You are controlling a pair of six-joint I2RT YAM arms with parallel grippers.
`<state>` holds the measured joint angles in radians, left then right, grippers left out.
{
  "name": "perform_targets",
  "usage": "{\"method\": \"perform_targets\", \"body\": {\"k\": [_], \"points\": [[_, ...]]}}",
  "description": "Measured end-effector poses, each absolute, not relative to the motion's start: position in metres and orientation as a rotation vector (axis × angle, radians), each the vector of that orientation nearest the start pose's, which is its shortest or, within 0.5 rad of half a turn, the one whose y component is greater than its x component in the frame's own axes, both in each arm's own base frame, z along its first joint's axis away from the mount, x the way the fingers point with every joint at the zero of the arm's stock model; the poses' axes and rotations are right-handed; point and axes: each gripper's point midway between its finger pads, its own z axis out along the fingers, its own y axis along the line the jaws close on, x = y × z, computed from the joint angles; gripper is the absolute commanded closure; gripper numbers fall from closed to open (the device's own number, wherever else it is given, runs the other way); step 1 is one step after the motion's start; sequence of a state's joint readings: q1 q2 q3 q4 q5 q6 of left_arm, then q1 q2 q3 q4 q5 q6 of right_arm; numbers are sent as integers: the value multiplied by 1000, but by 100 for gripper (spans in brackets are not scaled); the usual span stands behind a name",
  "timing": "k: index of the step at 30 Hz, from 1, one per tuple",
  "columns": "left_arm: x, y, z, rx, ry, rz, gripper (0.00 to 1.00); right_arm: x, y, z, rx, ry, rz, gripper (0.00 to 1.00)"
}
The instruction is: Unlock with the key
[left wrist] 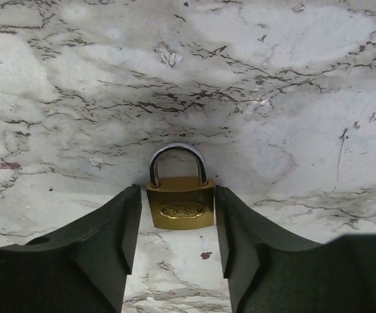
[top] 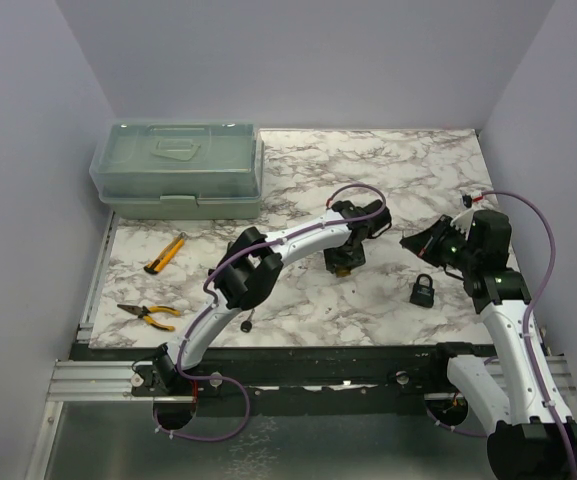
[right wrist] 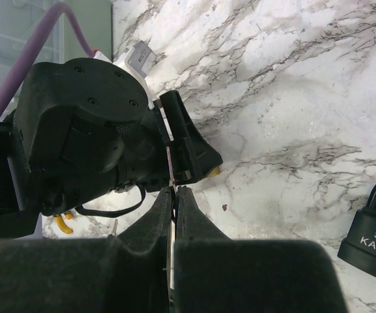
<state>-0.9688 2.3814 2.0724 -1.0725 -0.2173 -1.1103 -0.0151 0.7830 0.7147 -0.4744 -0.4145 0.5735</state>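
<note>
Brass padlock [left wrist: 180,203] lies shackle-closed between the left gripper's [left wrist: 177,197] narrowly spread fingers, clamping unclear. From 3 o'clock the right gripper [right wrist: 174,192] pinches the key [right wrist: 170,171], blade not yet inserted, so turning remains.

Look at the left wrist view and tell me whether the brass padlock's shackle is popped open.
No: both legs of the shackle sit down in the body of the brass padlock, closed.

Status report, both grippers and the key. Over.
Left gripper brackets brass padlock, clamp unconfirmed. Right gripper shut on key, seen edge-on. Black padlock aside, not blocking.
</note>
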Motion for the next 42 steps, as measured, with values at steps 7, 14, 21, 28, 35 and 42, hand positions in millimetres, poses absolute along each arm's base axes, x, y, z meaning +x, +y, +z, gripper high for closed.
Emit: {"method": "perform_targets", "body": {"k": [7,14,21,28,35,42], "points": [[279,-400,25,-213,2848,-44,69,257,88,196,376,2124,769,100],[280,-396,24,-203,2827,-38,71,257,88,196,374,2126,773,100],[274,-380,24,-206,2795,-21,70,256,91,196,364,2129,790,100],[271,-372,23,-217,2780,-23,46,254,94,194,356,2140,811,100],[269,-365,23,-187,2777,-8,32,254,95,193,357,2145,817,100],[269,-364,23,-143,2780,-7,30,254,95,193,357,2146,817,100]]}}
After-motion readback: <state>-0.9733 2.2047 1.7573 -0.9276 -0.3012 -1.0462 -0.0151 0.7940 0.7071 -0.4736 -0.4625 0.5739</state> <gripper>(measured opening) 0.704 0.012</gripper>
